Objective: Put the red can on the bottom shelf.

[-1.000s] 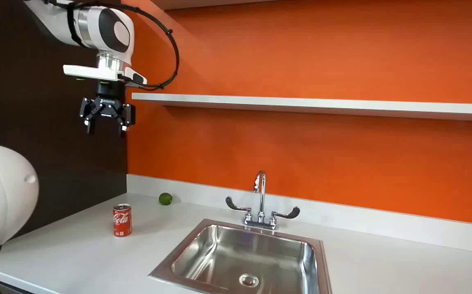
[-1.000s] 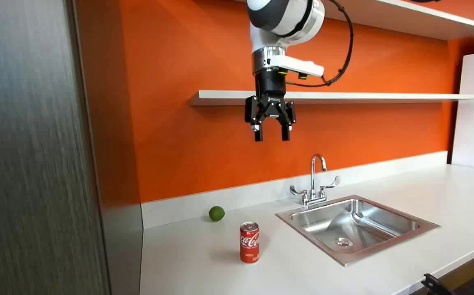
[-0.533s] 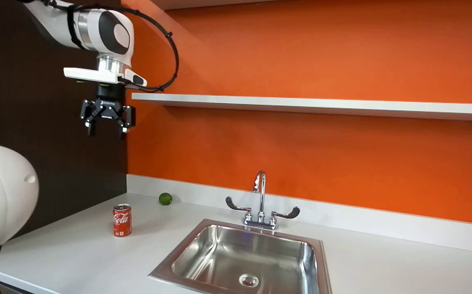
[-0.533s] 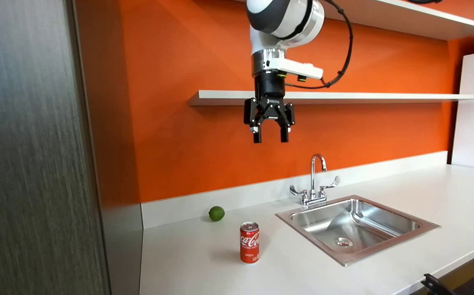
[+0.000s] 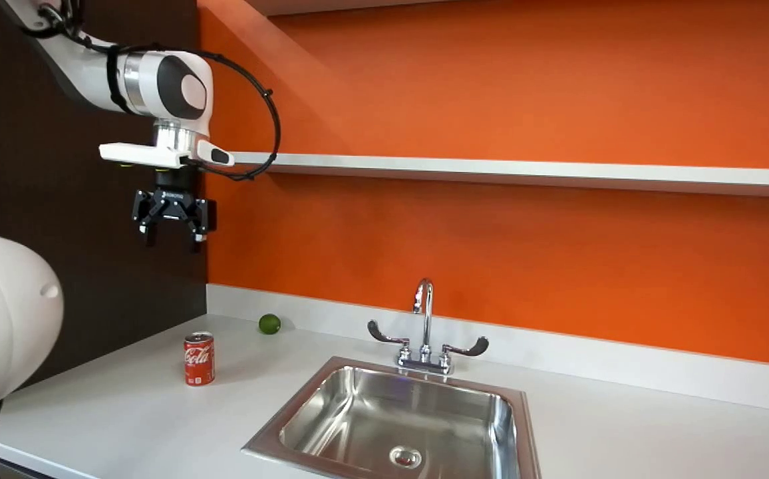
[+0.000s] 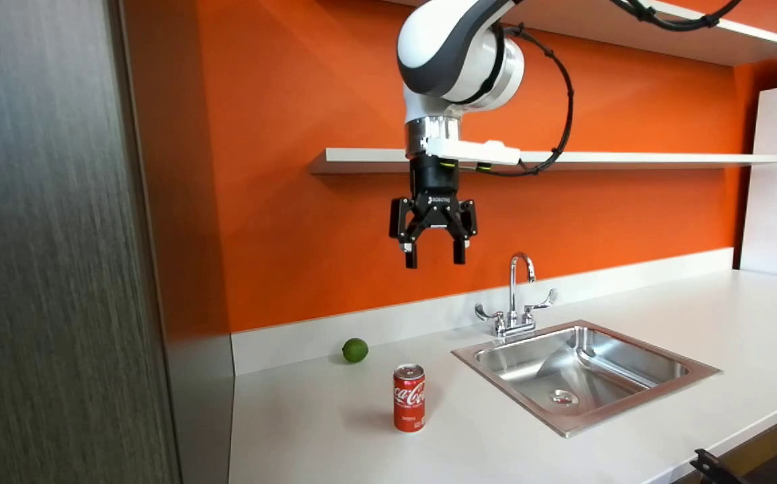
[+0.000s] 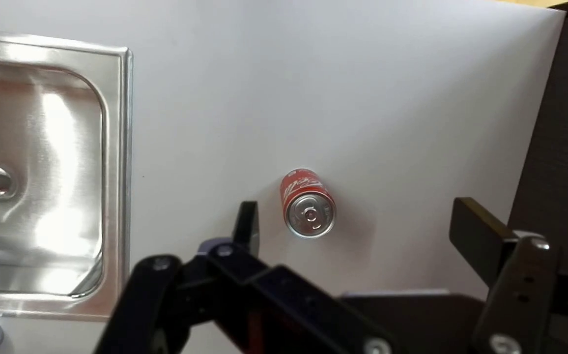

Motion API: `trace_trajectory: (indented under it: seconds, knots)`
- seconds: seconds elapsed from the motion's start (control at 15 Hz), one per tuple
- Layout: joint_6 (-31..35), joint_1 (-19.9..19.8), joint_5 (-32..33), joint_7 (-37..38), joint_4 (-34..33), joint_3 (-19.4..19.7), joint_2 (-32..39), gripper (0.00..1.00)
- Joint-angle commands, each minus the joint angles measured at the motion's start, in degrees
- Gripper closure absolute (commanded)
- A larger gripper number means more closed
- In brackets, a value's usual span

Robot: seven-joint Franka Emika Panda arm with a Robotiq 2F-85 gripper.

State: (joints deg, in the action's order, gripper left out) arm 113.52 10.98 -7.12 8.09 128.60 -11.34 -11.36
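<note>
In an exterior view I see a green ball, then at its 4 o'clk the red can, upright on worktop. Hand higher, spread wide, abt 12 o'clk from can; btm shelf approx 1.

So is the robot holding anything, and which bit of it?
Nothing is held: the gripper is open, up above the red can, which stands upright and untouched on the white counter.

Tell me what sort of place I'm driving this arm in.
Most likely a kitchenette: a steel sink is set into a white countertop, with a faucet at its edge, and the white bottom shelf runs along the orange wall above. Home or office, I can't tell.
</note>
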Motion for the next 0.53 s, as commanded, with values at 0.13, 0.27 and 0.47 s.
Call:
trace_trajectory:
  seconds: [0.13, 0.27, 0.47]
  knots:
    - [5.9, 0.9, -0.2, 4.1, 4.1, -1.8, 1.2, 0.00]
    - [7.3, 1.2, -0.3, 4.3, 5.2, -2.0, 1.8, 0.00]
    - [9.5, 1.4, 0.2, 4.7, 6.9, -2.2, 2.9, 0.00]
